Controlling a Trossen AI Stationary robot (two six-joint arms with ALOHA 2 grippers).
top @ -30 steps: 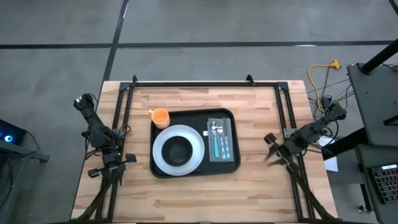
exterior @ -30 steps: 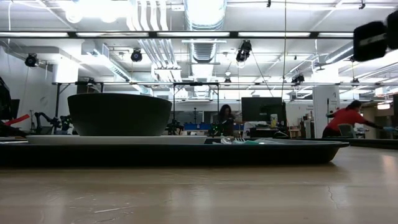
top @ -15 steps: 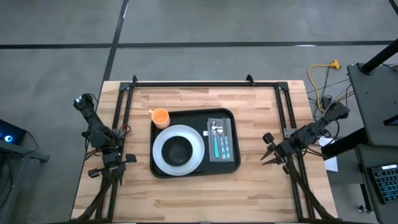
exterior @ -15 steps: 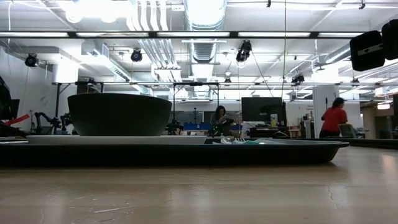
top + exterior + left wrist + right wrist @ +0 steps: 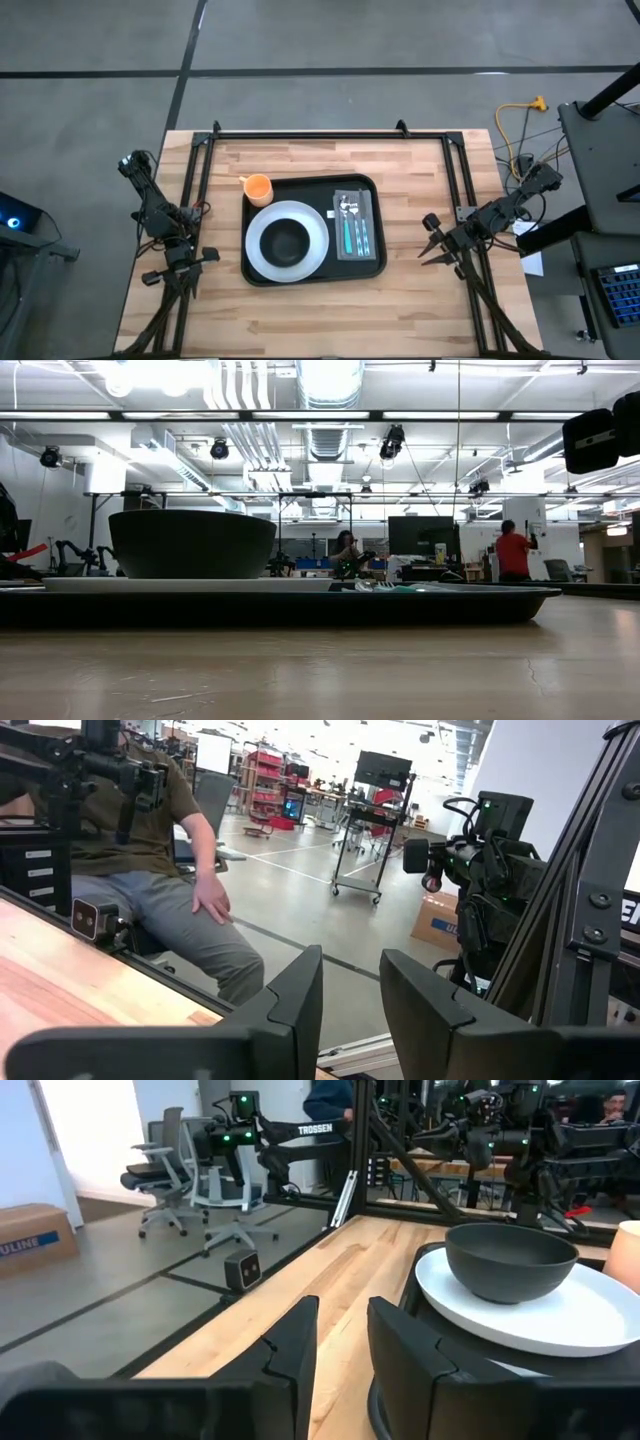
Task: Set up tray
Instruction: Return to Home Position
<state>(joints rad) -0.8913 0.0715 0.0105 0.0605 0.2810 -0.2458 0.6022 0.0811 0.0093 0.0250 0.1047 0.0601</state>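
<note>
Centrally on the light wooden table (image 5: 300, 325) lies the large black rectangular tray with rounded corners and a low rim (image 5: 310, 187), flat and square to the table's edges. Its left part carries a round white plate (image 5: 258, 248) with a dark grey bowl (image 5: 285, 241) on it. A small orange cup (image 5: 258, 188) stands at the tray's upper left corner as the high view shows it. The tray's right part carries a grey folded napkin (image 5: 372, 245) bearing three green-blue pieces of cutlery (image 5: 357, 230) laid side by side.

The right gripper (image 5: 430, 240) hangs beside the tray's right edge, apart from it, over bare wood. Its two dark fingers (image 5: 290, 1350) stand parted and hold nothing, and the right wrist view has the tray's rim and the bowl just ahead of them. The left gripper (image 5: 350, 975) sits at the table's left edge, well apart from the tray, its jaws likewise parted and empty, pointing off the table toward a seated person (image 5: 150, 850).
</note>
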